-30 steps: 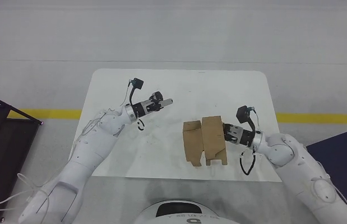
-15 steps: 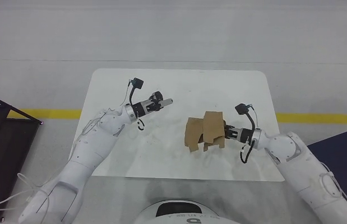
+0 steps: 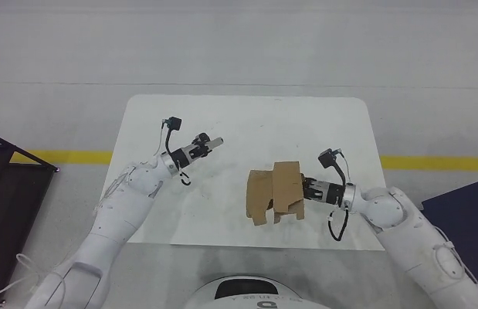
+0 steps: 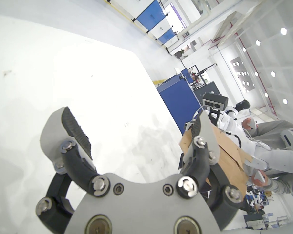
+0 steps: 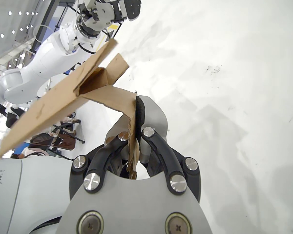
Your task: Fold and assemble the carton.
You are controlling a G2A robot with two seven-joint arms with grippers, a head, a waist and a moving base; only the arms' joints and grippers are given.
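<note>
A brown cardboard carton (image 3: 271, 195), partly unfolded with its flaps loose, is held just above the white table (image 3: 246, 116) at the front right. My right gripper (image 3: 303, 189) is shut on one flap at the carton's right edge. In the right wrist view the pads (image 5: 139, 109) pinch that flap, and the carton (image 5: 63, 98) fans out beyond them, tilted. My left gripper (image 3: 214, 143) hovers open over the table's left middle, apart from the carton. Nothing sits between the left gripper's (image 4: 136, 127) fingers; the carton (image 4: 224, 152) shows past one fingertip.
A black frame (image 3: 11, 181) stands off the table's left side and a dark blue object (image 3: 462, 205) off its right. A yellow line (image 3: 69, 157) runs across the floor. Bare table surface lies between the two grippers and along the far edge.
The right gripper has carried the carton slightly left and tilted it, so its flaps hang differently. The left arm has drawn back a little to the left, still open.
</note>
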